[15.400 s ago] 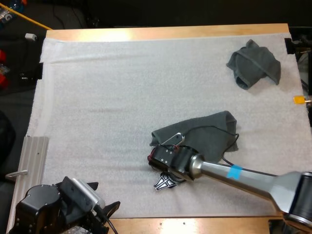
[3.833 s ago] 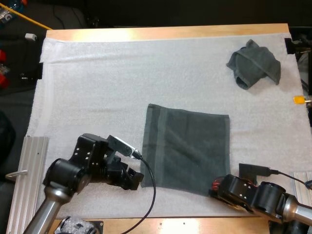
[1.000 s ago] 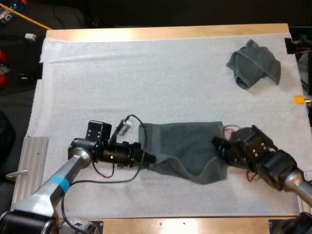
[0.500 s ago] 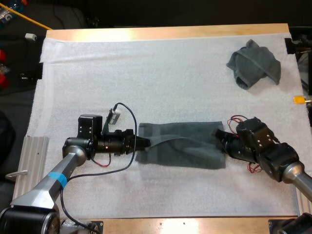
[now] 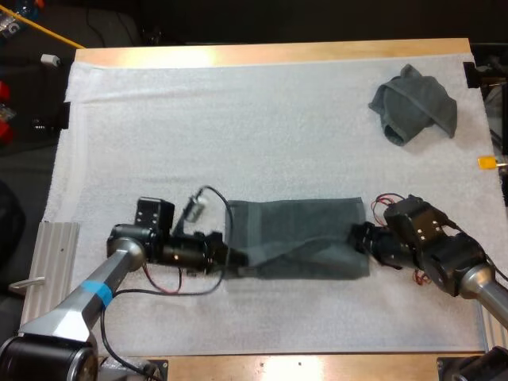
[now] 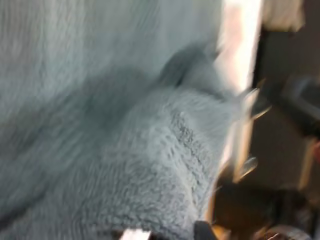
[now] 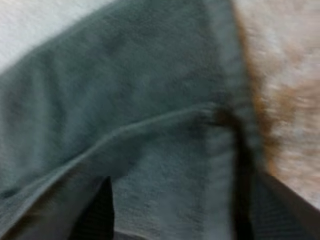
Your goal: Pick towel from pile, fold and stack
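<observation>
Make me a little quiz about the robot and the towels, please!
1. True or false: the folded towel lies between the left gripper and the right gripper.
2. Where is the crumpled towel? A) near the far right corner of the white mat; B) on top of the folded towel; C) beside the left gripper.
3. Fill in: there are ___ towels on the mat.
Key: 1 true; 2 A; 3 two.
</observation>
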